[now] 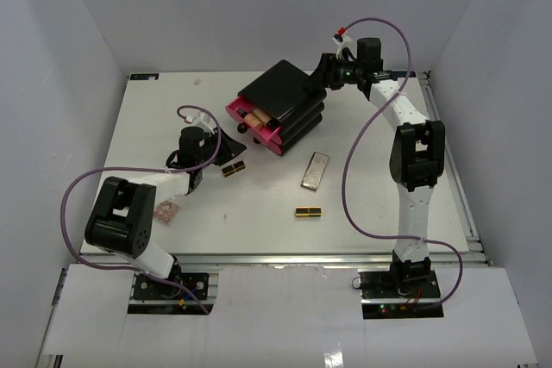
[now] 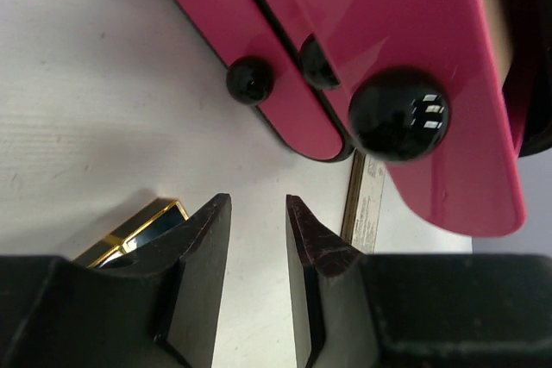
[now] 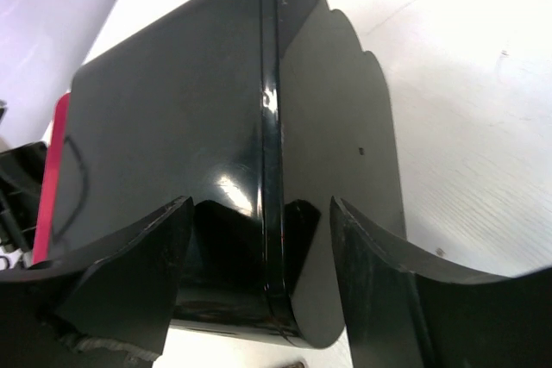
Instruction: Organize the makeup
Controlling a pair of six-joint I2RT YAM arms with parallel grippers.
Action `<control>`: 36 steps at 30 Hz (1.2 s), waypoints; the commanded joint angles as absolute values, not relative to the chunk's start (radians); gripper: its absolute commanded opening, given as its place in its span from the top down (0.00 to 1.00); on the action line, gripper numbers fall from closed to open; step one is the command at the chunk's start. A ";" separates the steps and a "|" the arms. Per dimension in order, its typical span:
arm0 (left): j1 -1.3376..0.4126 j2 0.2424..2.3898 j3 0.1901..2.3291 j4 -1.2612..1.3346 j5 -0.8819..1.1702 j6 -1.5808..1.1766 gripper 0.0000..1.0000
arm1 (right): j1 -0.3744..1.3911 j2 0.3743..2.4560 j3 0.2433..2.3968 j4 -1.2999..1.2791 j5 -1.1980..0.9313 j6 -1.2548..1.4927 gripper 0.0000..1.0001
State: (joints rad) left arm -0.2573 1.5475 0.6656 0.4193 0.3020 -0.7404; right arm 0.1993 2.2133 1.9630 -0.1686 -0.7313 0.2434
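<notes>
A black-and-gold lipstick (image 1: 233, 168) lies just beside my left gripper (image 1: 226, 151). In the left wrist view that lipstick (image 2: 142, 230) sits left of the left finger, outside the gripper (image 2: 259, 200). The jaws stand a narrow gap apart, with only bare table between them. A second lipstick (image 1: 308, 211) and the flat palette (image 1: 316, 170) lie mid-table, and a small pinkish piece (image 1: 166, 211) rests near the left arm. Tan bottles (image 1: 256, 115) lie in the pulled-out top drawer. My right gripper (image 1: 326, 75) is open astride the black box's rear corner (image 3: 272, 127).
The black box (image 1: 280, 88) with three pink drawers (image 2: 388, 58) stands at the back centre, its round black knobs (image 2: 398, 114) facing my left gripper. White walls enclose the table on three sides. The palette's edge (image 2: 366, 204) shows under the drawers.
</notes>
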 commanded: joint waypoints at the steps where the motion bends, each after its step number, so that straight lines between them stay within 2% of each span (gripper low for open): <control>1: -0.254 1.589 0.756 0.459 0.360 -0.736 0.58 | 0.209 2.235 2.009 -0.129 -0.797 0.260 0.32; 21: -0.309 1.740 1.005 0.399 0.393 -0.726 0.59 | 0.308 2.279 2.038 -0.165 -0.805 0.214 0.33; 26: -0.311 1.729 0.991 0.401 0.387 -0.726 0.60 | 0.312 2.280 2.048 -0.181 -0.793 0.198 0.33; 36: -0.313 1.584 0.872 0.408 0.320 -0.698 0.55 | 0.252 2.204 2.045 -0.203 -0.776 0.166 0.22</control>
State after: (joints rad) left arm -0.3107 1.6936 0.9025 0.3879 0.3513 -0.7272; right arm 0.2618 2.2578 2.0293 -0.1614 -0.7337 0.1902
